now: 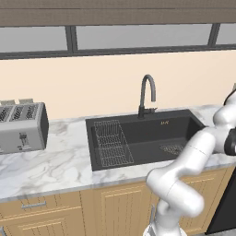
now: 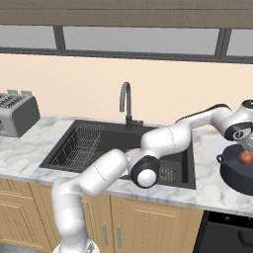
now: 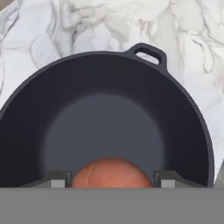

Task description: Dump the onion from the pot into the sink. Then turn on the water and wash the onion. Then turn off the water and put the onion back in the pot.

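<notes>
The small round orange-red onion [image 3: 112,173] is held over the dark round two-handled pot [image 3: 39,109], directly between the fingertips [image 3: 56,179] of the two-finger gripper [image 3: 112,180], whose jaws are closed on it, touching it on each side. The pot rests on the white-grey marble counter [image 2: 207,185], right of the dark grey rectangular sink [image 2: 106,146] with its wire rack and gooseneck faucet [image 2: 126,103], below a window. The onion is matte.

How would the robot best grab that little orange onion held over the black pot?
Probably from straight above, the hand closing on the onion's widest middle. It is a small round ball held up at the mouth of the pot, whose tall walls block any sideways approach. In the hand view the two fingers already grip it from either side.
</notes>
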